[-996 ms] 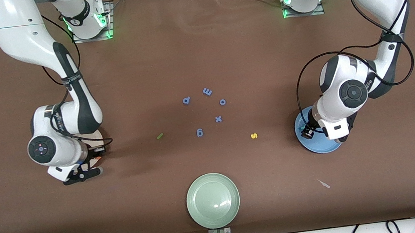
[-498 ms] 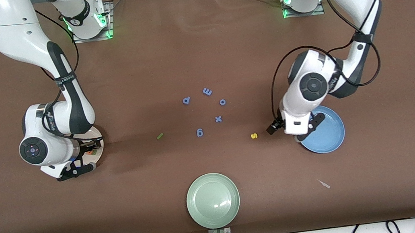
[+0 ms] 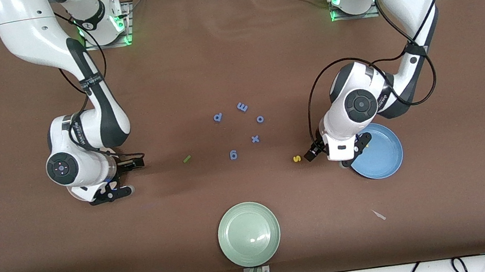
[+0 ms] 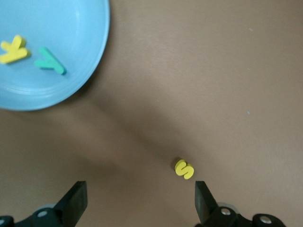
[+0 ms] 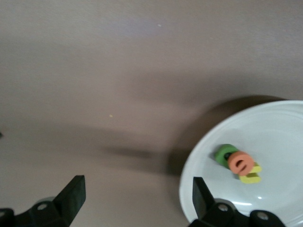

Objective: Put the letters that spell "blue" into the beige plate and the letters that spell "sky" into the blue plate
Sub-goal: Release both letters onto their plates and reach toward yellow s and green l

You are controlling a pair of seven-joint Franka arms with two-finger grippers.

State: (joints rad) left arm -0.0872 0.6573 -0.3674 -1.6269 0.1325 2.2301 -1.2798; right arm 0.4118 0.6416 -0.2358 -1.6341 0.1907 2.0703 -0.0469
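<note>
- Left gripper (image 4: 137,203), jaws spread and empty, hangs over the table between the yellow s (image 3: 297,158) and the blue plate (image 3: 386,161), where k (image 4: 13,50) and y (image 4: 49,61) lie.
- Right gripper (image 5: 135,201), open, hangs at the beige plate (image 5: 279,123) rim; b (image 5: 222,154), e (image 5: 241,163), u (image 5: 252,175) lie inside.
- Green l (image 3: 187,159) lies on the table, near the blue-purple letters (image 3: 241,126).

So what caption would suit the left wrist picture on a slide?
Open left gripper over the table by the yellow s; yellow k and teal y lie in the blue plate.
</note>
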